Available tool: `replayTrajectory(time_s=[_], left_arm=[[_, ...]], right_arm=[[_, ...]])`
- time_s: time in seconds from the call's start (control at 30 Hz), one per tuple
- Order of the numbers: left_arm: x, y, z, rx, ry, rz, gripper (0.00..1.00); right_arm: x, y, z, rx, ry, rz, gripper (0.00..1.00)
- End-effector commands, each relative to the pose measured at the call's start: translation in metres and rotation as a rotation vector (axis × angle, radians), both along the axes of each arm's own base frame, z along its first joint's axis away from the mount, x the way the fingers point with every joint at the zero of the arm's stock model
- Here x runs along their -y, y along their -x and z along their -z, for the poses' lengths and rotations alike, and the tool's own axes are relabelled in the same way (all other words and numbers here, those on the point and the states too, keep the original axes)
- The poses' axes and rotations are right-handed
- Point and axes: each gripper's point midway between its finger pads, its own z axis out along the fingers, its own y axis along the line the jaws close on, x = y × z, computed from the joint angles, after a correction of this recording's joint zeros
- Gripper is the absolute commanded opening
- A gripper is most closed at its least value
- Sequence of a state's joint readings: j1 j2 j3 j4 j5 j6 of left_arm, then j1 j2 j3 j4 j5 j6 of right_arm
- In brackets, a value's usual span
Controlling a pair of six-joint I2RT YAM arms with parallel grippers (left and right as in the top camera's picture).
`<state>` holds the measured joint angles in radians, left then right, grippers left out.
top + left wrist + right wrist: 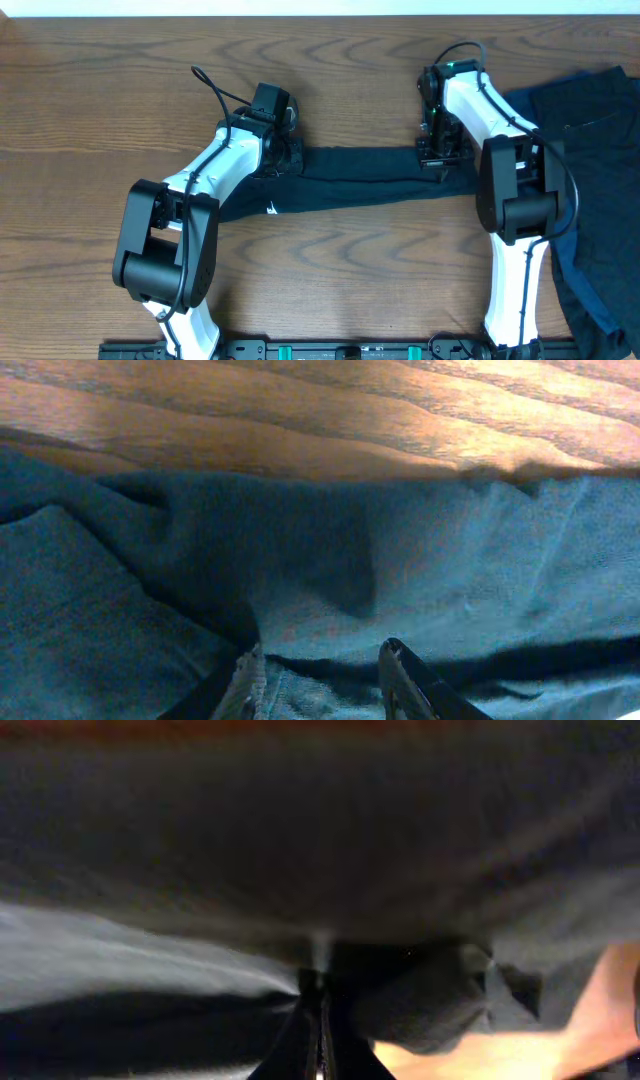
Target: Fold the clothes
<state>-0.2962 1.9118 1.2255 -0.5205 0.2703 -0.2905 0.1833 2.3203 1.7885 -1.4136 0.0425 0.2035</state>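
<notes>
Two arms reach in over the wooden surface [340, 60], one tool on each. Between them one dark garment [360, 175] lies drawn out in a long, narrow band across the middle of the surface, running from the left side toward the right. A single small white label [271, 209] shows on its near edge, close to the left end.

The left tool [283, 158] sits at the band's left end. Its two fingers [405, 680] stand partly apart with none of the cloth caught between them. The right tool [437, 160] sits at the band's right end, its two fingers pressed tight together and pinching a thin ridge of the same cloth.

At the right edge of the surface, a heap of more clothes lies. I count two pieces there: a dark navy one [600, 130] toward the far side, and a brighter blue one [585, 280] toward the near right corner, part of it running out of sight.
</notes>
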Motion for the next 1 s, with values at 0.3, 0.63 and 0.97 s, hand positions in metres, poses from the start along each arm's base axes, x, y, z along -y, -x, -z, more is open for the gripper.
replayTrajectory(time_s=[0.3, 0.63, 0.97], left_arm=[[-0.004, -0.005, -0.002, 0.013, -0.024, -0.003, 0.40], [-0.004, -0.004, -0.002, 0.012, -0.024, -0.003, 0.40], [-0.001, -0.016, -0.022, 0.073, -0.005, -0.004, 0.40]], right_arm=[[0.009, 0.018, -0.014, -0.058, 0.057, 0.059, 0.06], [0.008, 0.025, -0.010, -0.077, 0.070, 0.083, 0.09], [0.010, 0.001, -0.031, 0.020, 0.015, 0.055, 0.13]])
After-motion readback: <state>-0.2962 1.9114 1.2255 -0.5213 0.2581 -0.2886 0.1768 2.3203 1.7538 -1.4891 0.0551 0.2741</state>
